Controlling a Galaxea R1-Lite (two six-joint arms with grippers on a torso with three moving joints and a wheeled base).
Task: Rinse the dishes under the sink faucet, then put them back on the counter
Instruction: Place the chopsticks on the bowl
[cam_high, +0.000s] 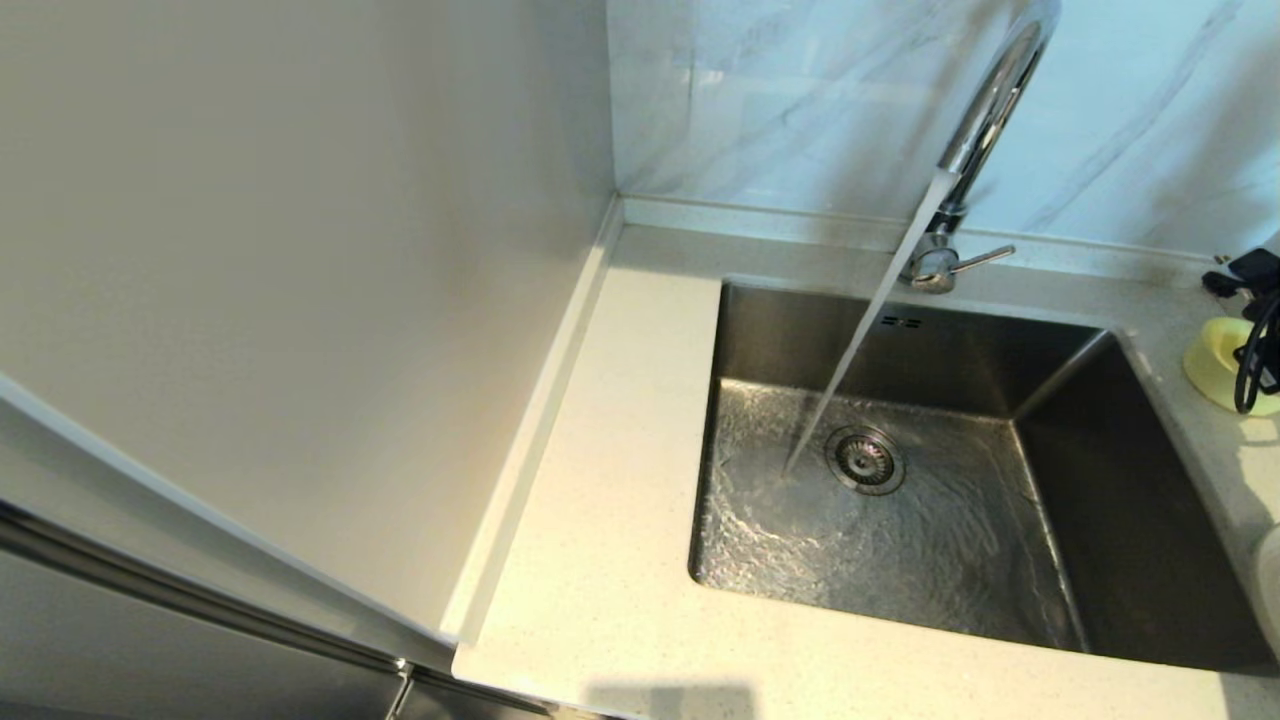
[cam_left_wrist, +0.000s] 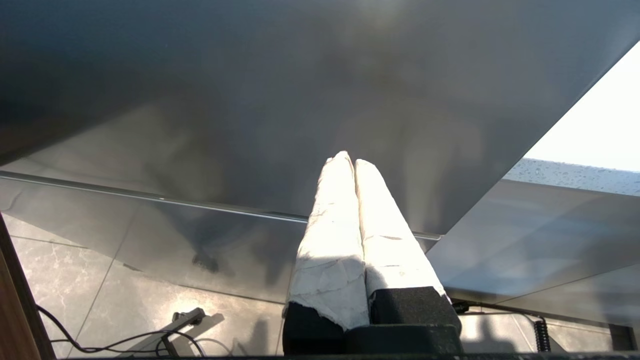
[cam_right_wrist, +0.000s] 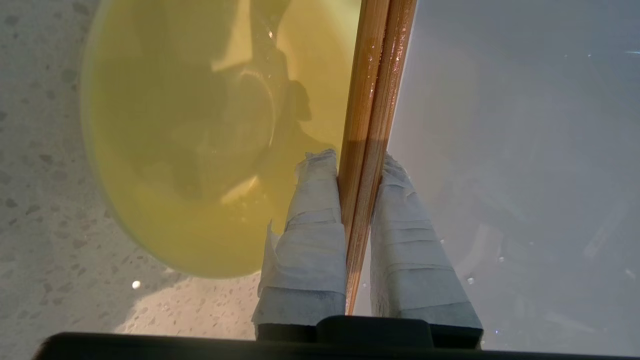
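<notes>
Betw. taped fingers (cam_right_wrist: 310, 230): slim wooden chopsticks (cam_right_wrist: 372, 125)

A plain off-white side panel (cam_high: 300, 280) is filling the space to my left, meeting a grey-veined marble wall panel (cam_high: 800, 100) at the corner. Below my left wrist, glossy grey stone floor tiles (cam_left_wrist: 75, 280) are catching bright glare — a black cable (cam_left_wrist: 100, 342) is trailing across them. A dark grey cabinet front (cam_left_wrist: 250, 100) is looming close above, and strong daylight is pouring in beyond its edge.
</notes>
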